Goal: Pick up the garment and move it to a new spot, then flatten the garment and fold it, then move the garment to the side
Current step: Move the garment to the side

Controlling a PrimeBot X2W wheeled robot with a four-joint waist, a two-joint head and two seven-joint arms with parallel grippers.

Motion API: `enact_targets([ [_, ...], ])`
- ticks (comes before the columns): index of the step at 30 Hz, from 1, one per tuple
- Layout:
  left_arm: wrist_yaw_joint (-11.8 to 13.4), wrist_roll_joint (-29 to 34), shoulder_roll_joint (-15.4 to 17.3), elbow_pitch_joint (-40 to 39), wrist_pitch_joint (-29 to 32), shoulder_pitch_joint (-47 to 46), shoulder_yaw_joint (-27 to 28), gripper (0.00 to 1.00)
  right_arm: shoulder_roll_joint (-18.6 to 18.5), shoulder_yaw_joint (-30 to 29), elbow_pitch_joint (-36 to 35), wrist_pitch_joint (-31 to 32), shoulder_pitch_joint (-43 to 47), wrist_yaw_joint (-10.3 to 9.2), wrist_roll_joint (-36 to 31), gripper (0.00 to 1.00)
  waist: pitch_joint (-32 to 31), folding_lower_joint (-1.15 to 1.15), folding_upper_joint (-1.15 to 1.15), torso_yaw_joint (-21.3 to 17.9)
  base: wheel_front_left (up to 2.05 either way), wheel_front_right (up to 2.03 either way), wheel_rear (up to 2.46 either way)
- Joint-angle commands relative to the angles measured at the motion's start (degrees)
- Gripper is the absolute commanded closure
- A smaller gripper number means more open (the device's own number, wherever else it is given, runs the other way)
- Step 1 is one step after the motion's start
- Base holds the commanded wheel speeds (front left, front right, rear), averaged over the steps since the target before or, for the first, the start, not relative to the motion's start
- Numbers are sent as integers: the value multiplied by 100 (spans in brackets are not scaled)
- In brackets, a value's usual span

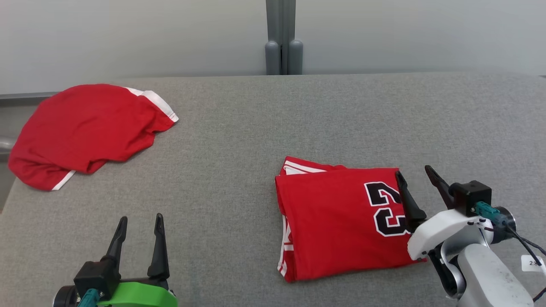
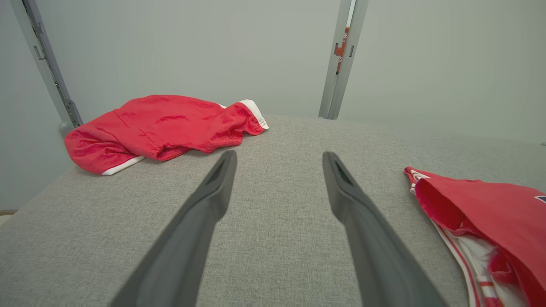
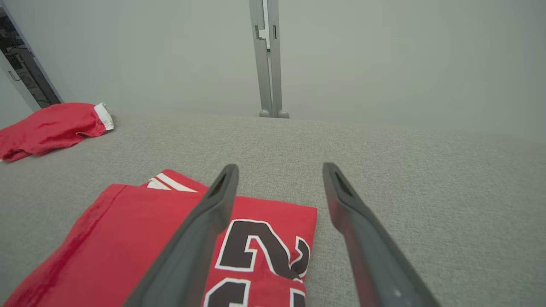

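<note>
The garment, a red jersey, lies folded into a neat, flat rectangle on the right half of the grey cloth-covered desk, close to the near edge. A black "23" outlined in white faces up near its right side, and red-and-white striped trim peeks out along its left edge and at its far left corner.

The right end effector is spread wide and holds nothing. It sits over the jersey's right edge: one dark finger lies across the numerals, the other past the edge over bare desk. Whether the fingers actually touch the cloth I cannot tell.

The left end effector is also wide open and empty, at the near left of the desk, well apart from the jersey, with only grey fabric between its fingers.

A second red garment with white trim lies crumpled at the far left corner. A grey post stands behind the desk against a pale wall.
</note>
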Motion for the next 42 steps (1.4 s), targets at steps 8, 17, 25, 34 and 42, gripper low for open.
enact_targets([
  [8, 33, -41, 8, 4, -1, -187, -45, 0, 24, 93, 1392, -63, -404, -7, 158, 0, 268, 0, 0, 245, 0, 0, 0],
  [17, 67, -63, 8, -10, -1, -290, -78, 0, 123, 284, 2378, -181, -654, -7, 361, 0, 467, 0, 0, 269, 0, 0, 0],
  [25, 147, -126, 8, -39, -1, -368, -165, 0, 235, 672, 2725, -134, -806, -5, 884, 100, 571, 0, 0, 236, 0, 0, 0],
  [34, 161, -156, 8, -158, -1, -705, -270, 0, -303, 1031, 2464, -233, -1894, -9, 993, 100, 1207, 0, 0, 131, 0, 0, 0],
  [42, 277, -177, 7, -511, -1, -1330, -433, 0, -1197, 1090, 2442, -179, -3190, -9, 1249, 100, 2315, 0, 0, -122, 0, 0, 0],
])
